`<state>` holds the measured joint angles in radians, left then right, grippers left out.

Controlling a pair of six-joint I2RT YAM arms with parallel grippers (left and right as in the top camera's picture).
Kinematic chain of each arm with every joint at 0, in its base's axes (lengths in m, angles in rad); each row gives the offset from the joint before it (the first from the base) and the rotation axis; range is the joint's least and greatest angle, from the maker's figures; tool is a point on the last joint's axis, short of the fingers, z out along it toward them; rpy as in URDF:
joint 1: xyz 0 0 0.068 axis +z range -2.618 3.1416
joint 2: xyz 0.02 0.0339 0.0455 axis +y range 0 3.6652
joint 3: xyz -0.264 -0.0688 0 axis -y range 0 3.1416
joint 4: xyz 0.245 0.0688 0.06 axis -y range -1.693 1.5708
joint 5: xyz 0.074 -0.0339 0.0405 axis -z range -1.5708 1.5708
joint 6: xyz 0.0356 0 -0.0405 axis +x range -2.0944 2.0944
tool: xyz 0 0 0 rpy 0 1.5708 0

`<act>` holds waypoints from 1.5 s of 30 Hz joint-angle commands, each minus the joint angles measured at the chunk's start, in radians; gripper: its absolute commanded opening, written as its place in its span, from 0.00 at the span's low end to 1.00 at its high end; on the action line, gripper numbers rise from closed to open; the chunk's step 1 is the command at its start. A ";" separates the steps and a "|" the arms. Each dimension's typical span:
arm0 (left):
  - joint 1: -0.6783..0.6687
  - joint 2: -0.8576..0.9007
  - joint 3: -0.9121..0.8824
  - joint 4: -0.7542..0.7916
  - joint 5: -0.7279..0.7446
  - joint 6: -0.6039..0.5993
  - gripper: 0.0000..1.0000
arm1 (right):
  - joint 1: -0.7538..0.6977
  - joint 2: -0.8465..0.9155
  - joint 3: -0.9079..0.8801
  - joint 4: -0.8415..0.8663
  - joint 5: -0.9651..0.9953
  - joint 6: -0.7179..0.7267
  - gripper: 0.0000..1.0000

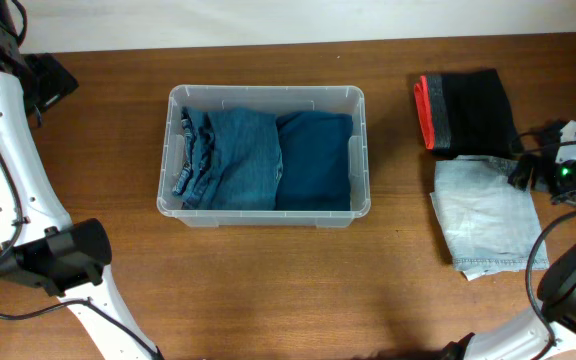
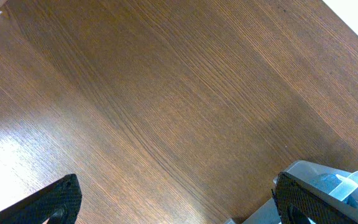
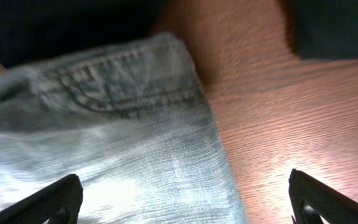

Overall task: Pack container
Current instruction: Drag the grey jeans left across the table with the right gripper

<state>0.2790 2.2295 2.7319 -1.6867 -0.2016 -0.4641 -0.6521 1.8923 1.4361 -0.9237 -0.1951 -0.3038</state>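
Observation:
The container [image 1: 265, 92] is a clear plastic bin at the table's middle. It holds a mid-blue folded denim piece [image 1: 230, 158] on the left and a darker blue one [image 1: 314, 160] on the right. A folded pale washed denim piece [image 1: 483, 215] lies on the table at the right. My right gripper [image 1: 530, 175] is open over its right edge; in the right wrist view the pale denim [image 3: 117, 137] lies under the left finger and bare wood under the right. My left gripper [image 1: 50, 82] is open and empty at the far left; the bin's corner [image 2: 319, 171] shows by its right finger [image 2: 179, 208].
A folded black garment with a red edge [image 1: 466, 110] lies behind the pale denim and shows dark at the top of the right wrist view [image 3: 61, 25]. Bare wooden table [image 2: 166, 93] lies under the left gripper. Arm links and cables stand along both sides.

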 commanded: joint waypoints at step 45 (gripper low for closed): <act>0.001 -0.016 -0.006 -0.001 -0.004 -0.005 0.99 | -0.002 0.178 -0.047 -0.150 -0.383 0.117 0.98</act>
<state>0.2790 2.2295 2.7319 -1.6867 -0.2016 -0.4641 -0.6594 2.0499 1.4048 -1.0733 -0.5007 -0.0998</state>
